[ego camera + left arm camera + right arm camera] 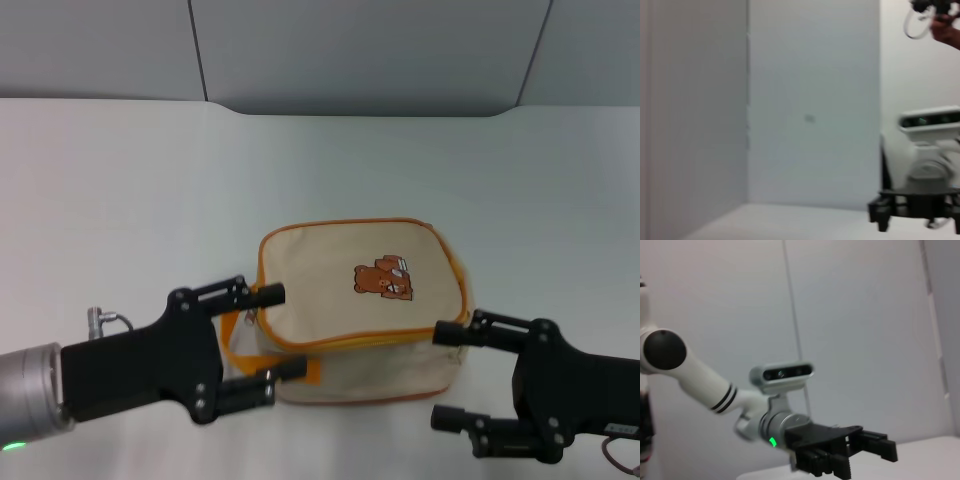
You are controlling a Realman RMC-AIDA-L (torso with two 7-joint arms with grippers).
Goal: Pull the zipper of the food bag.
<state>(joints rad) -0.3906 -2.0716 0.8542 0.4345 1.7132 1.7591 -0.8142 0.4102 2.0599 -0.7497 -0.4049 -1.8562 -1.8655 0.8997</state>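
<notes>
The food bag is a beige boxy pouch with a brown bear patch, lying in the middle of the white table. The orange-yellow zipper runs around its top edge; the pull tab is at the bag's left end. The orange loop handle hangs at the bag's left end. My left gripper is open, with both fingers above that end, the front one over the handle. My right gripper is open and empty at the bag's right front corner. The wrist views do not show the bag.
The white table reaches back to a grey wall. The left wrist view shows the right arm's black gripper and wrist camera. The right wrist view shows the left arm.
</notes>
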